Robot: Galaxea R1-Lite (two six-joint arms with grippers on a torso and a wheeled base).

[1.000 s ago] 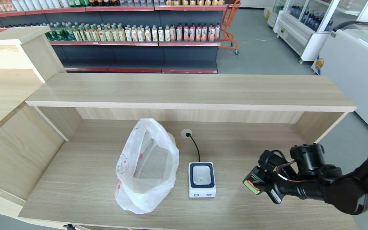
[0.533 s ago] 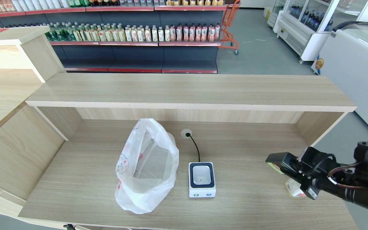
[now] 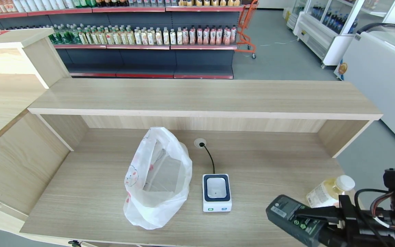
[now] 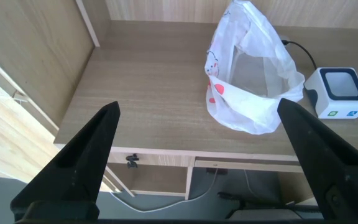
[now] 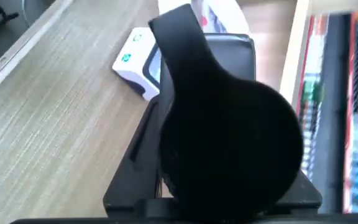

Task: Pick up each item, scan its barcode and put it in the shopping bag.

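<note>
Head view is showing you the bottle [image 3: 331,192] sitting at the desk [image 3: 269,164] end beside your right pincer [image 3: 288,214], probably for easy reach, its grip impossible to tell, while your left pincer [image 4: 197,107] is hanging open.

I've got a pale, wood-grained counter [image 3: 269,157] before me. The shopping bag [image 3: 156,178] is milky white and see-through, with a red and pink cartoon print. The scanner [image 3: 217,192] is white, navy-framed, with a grey window. Its cable [image 3: 210,158] is black. The bottle [image 3: 324,193] is pale yellow, with a white cap.
</note>
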